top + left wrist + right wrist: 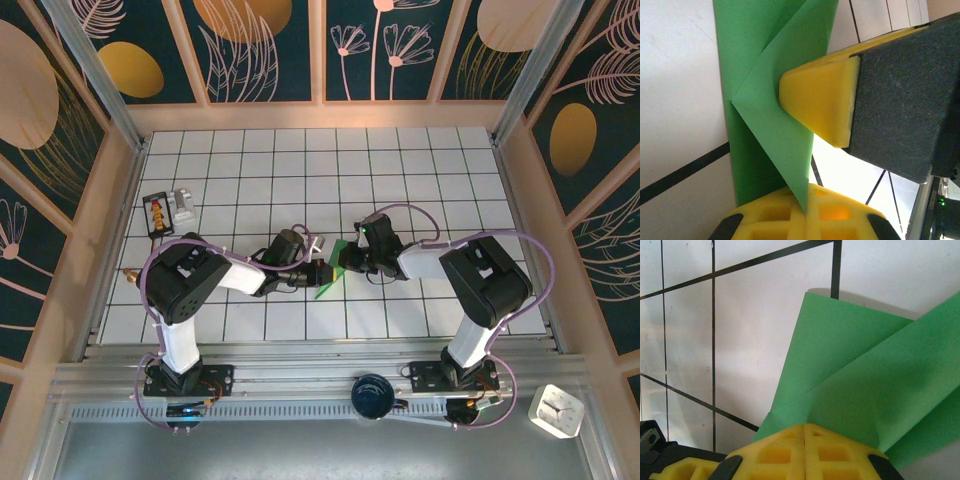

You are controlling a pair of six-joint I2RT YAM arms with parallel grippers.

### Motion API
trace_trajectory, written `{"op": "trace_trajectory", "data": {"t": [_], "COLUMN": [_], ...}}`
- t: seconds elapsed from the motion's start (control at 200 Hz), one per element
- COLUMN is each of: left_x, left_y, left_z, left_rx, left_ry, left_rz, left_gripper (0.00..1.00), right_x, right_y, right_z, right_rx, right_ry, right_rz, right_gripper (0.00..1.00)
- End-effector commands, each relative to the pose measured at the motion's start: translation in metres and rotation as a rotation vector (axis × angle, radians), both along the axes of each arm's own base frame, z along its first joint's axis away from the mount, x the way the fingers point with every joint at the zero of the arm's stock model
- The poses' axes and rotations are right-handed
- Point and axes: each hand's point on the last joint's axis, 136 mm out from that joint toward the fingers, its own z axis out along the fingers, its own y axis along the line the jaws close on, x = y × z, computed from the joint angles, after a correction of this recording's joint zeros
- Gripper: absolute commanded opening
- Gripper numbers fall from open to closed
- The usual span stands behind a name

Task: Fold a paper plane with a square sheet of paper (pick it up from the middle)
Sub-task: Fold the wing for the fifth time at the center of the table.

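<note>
So both arms met mid-counter (400, 180) over the green sheet of paper (326, 284). It was already creased into triangular flaps and held between the two of them. The left claw (322, 272) was pressed together, pinching a pointed corner of the sheet right in the seam of its yellow fingers (790, 220). The right claw (347, 260) was clamped on the paper from the opposite side.

From above, the wrists and claws covered most of the sheet, so only a green sliver showed. In the left wrist view, the right claw's yellow tip with its dark pad (815, 107) sat right against the fold and blocked the tiles behind it.

Other stuff was well apart. An orange-and-black gadget (157, 213) sat just beside a white block (183, 204) on the far left of the counter. A dark blue round thing (372, 394) sat on the front rail between the bases, and a small white square thing (556, 410) lay off the right corner.
</note>
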Motion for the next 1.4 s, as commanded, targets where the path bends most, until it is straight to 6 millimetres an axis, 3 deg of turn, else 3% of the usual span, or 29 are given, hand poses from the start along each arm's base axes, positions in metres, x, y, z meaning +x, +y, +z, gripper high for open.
{"op": "trace_trajectory", "data": {"t": [0.0, 0.145, 0.5, 0.756, 0.846, 0.976, 1.126, 1.256, 1.396], "left_x": [-0.042, -0.041, -0.034, -0.030, -0.027, -0.026, -0.034, -0.040, -0.032], "left_y": [0.049, 0.049, 0.044, 0.047, 0.048, 0.050, 0.026, 0.002, -0.007], "left_z": [-0.079, -0.075, -0.042, -0.015, 0.005, 0.028, 0.051, 0.057, 0.050], "left_rx": [0.278, 0.276, 0.242, 0.232, 0.203, 0.173, 0.083, 0.040, 0.064], "left_ry": [0.204, 0.200, 0.155, 0.099, 0.054, -0.013, -0.043, -0.045, -0.045], "left_rz": [0.026, 0.029, 0.033, 0.052, 0.065, 0.081, 0.009, -0.069, -0.083], "left_gripper": [0.06, 0.11, 0.24, 0.34, 0.35, 0.29, 0.08, 0.02, 0.02], "right_x": [-0.009, -0.010, -0.011, -0.011, -0.011, -0.011, -0.010, -0.011, -0.011], "right_y": [-0.020, -0.022, -0.023, -0.023, -0.022, -0.023, -0.022, -0.022, -0.022], "right_z": [-0.021, -0.026, -0.029, -0.030, -0.031, -0.032, -0.032, -0.033, -0.033], "right_rx": [-0.087, -0.093, -0.095, -0.092, -0.091, -0.094, -0.091, -0.094, -0.093], "right_ry": [0.041, 0.050, 0.054, 0.057, 0.059, 0.061, 0.061, 0.062, 0.061], "right_rz": [-0.022, -0.019, -0.019, -0.020, -0.019, -0.020, -0.019, -0.018, -0.019], "right_gripper": [0.07, 0.07, 0.06, 0.06, 0.06, 0.06, 0.06, 0.06, 0.06]}}
